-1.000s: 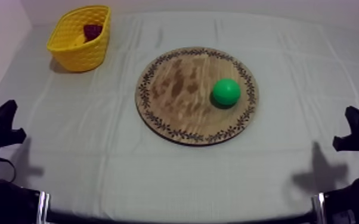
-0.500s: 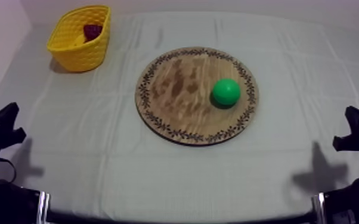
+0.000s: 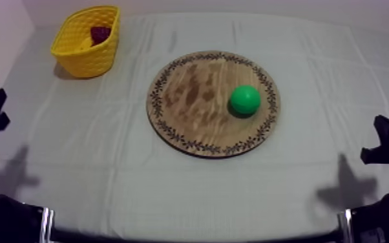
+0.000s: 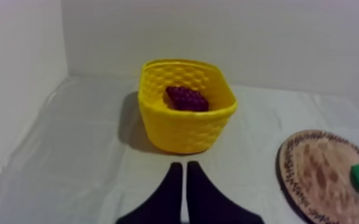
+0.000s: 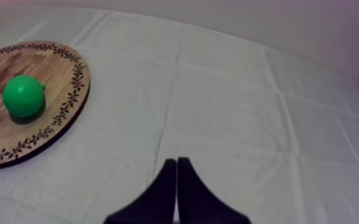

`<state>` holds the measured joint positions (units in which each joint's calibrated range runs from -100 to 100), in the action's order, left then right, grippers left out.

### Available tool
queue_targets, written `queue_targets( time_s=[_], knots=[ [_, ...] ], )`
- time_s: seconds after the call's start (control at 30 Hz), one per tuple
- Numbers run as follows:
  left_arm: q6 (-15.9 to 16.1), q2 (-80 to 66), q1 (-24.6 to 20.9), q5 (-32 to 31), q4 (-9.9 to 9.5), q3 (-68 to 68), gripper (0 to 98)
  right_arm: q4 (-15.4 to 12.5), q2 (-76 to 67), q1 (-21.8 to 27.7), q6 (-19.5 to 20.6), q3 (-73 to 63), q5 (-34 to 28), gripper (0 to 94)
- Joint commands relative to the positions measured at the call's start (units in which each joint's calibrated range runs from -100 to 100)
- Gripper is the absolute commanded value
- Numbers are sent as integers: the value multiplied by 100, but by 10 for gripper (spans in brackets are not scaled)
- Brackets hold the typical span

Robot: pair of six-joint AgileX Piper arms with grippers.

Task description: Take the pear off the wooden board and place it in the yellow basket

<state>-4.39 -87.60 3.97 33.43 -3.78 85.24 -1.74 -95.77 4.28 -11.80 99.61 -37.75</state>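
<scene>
Now, left gripper [image 4: 183, 165]: fingers pressed together in a narrow wedge, holding nothing. Since half a second ago its arm has shifted up and outward along the left edge of the table [image 3: 106, 168] in the top view. Right gripper [image 5: 176, 161]: likewise closed on nothing, unmoved. Pear [image 3: 245, 99]: green, on the right part of the wooden board [image 3: 190, 97], well apart from both grippers. Yellow basket [image 3: 84, 55]: far left corner, straight ahead of the left gripper, holding a bunch of grapes [image 4: 186, 98].

top: overhead, slanted | left wrist: toward basket [image 4: 185, 128] | right wrist: toward board [image 5: 62, 107] | shared: board
</scene>
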Motion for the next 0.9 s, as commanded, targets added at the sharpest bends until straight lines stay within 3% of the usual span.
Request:
queue_targets(
  time_s=[0.0, 0.13, 0.27, 0.7, 0.87],
  knots=[
    [-29, 721, 9, 439, 82, -1238, 0, 1, 1, 1, 1, 5, 1, 5],
    [-27, 1666, 80, 1257, 228, -2724, 0, 1, 1, 1, 1, 5, 1, 5],
    [-13, 2487, 199, 1689, 300, -3896, 0, 1, 1, 1, 1, 5, 1, 5],
    [47, 4552, 919, 1880, 295, -6240, 0, 1, 1, 7, -3, 5, 1, 5],
    [-140, 5329, 1378, 1958, 108, -7016, 0, 1, 1, 8, -4, 5, 1, 5]
  ],
)
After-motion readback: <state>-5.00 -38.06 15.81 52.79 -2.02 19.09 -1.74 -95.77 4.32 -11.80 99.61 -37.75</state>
